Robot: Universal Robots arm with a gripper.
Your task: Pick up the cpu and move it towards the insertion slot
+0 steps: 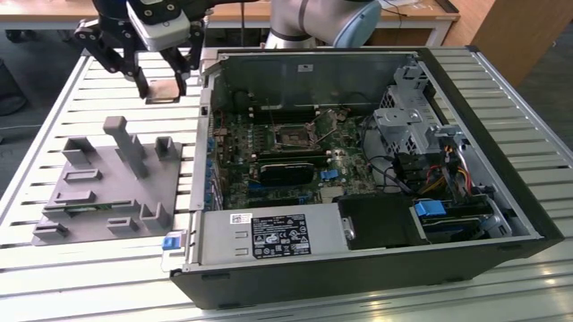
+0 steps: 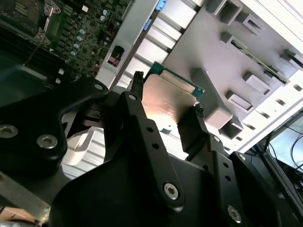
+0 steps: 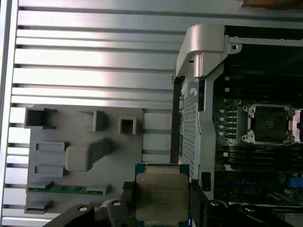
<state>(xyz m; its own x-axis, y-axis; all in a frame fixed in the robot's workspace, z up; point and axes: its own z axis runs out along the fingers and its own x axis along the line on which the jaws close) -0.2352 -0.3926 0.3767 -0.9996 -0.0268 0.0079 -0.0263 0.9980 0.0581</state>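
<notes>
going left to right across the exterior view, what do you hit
grey plastic fixture → square silvery cpu held in the black gripper → square metal-framed insertion slot on the green motherboard → silver drive cage

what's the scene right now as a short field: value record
gripper: gripper up off the slatted table, beside the open computer case
fingers: shut on the cpu, pressing two opposite edges
cpu: lifted, held flat, metal top facing the first wrist view
insertion slot: socket on the motherboard, dark centre open, not yet reached
fixture: grey plastic fixture on the table, a green memory stick lying in it
</notes>
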